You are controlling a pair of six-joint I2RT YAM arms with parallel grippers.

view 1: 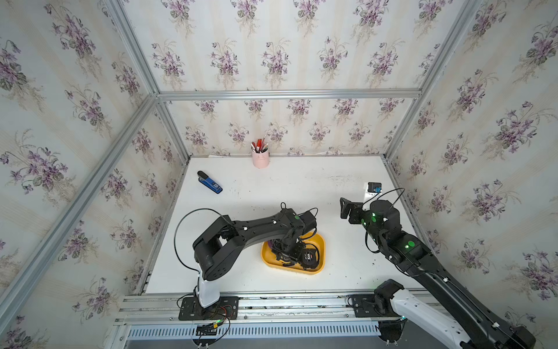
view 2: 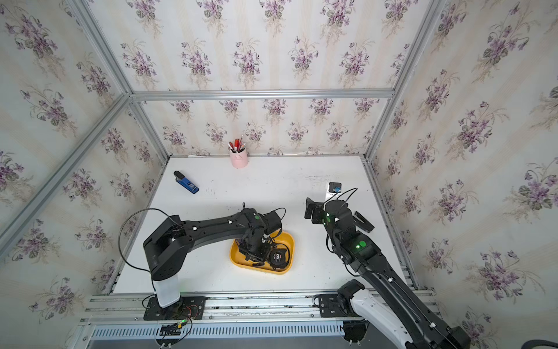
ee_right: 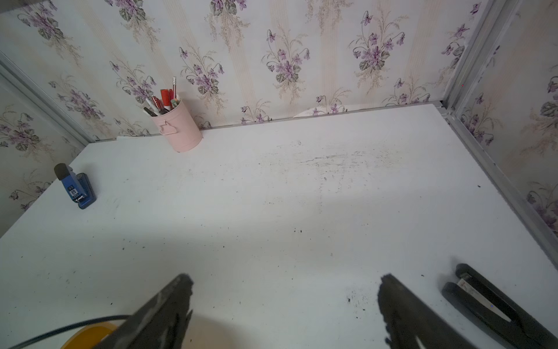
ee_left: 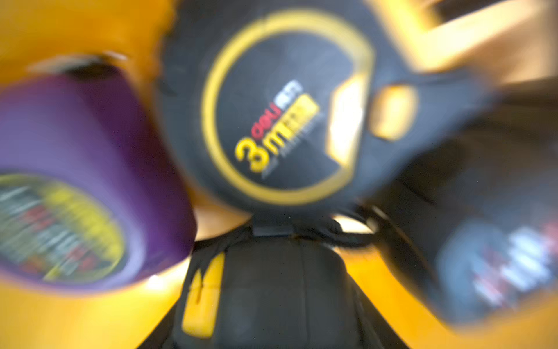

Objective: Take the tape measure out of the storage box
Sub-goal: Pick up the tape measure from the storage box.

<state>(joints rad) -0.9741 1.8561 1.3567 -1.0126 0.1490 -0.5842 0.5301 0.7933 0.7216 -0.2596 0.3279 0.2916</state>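
The mustard-yellow storage box (view 1: 320, 241) sits on the white table near the front, seen in both top views. My left gripper (view 1: 287, 256) reaches down into it. In the blurred left wrist view a black tape measure with a yellow button (ee_left: 271, 287) fills the gap between its jaws, which press on its sides. Beyond it in the box lie a black one marked 3m (ee_left: 287, 114), a purple one (ee_left: 90, 166) and another black one (ee_left: 483, 226), marked 5M (view 2: 277, 256). My right gripper (ee_right: 283, 284) hovers open over bare table, right of the box.
A pink pen cup (view 1: 260, 158) stands at the back wall. At the back left lies a blue stapler (view 1: 210, 182). There is a black stapler (ee_right: 489, 302) beside my right gripper. Aluminium frame rails edge the table.
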